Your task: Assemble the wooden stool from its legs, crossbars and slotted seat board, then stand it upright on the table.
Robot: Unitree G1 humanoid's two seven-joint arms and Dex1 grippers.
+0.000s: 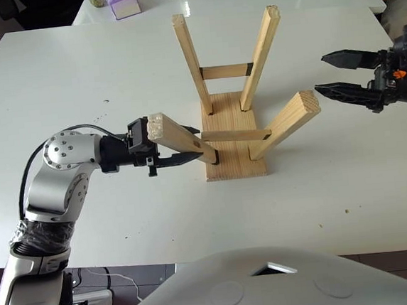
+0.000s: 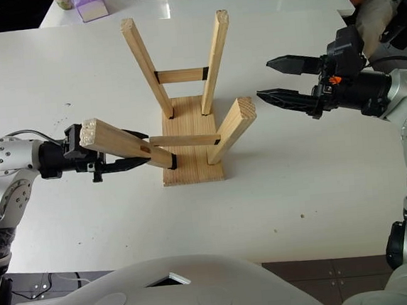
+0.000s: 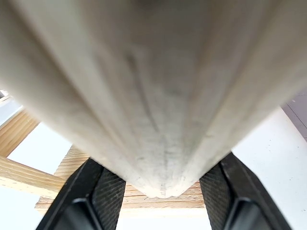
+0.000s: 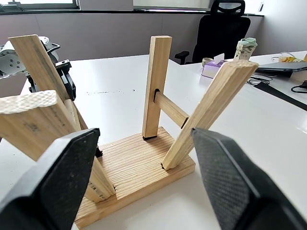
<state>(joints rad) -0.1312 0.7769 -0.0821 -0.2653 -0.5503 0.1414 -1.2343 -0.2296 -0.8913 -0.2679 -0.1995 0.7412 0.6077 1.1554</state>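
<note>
Pale wooden slotted seat board (image 1: 229, 118) lies flat on white table (image 1: 110, 68). Four pale wooden legs (image 1: 259, 58) stick up from board, leaning outward; one thin crossbar joins the far pair, another is joined only to the near-right leg. Left gripper (image 1: 188, 145) clamps near-left leg (image 1: 177, 135) of board. Right gripper (image 1: 319, 73) hovers right of board, spread wide, holding nothing.

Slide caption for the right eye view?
Left gripper holds one leg of the upside-down wooden stool; right gripper, open, hovers beside another leg.
</note>
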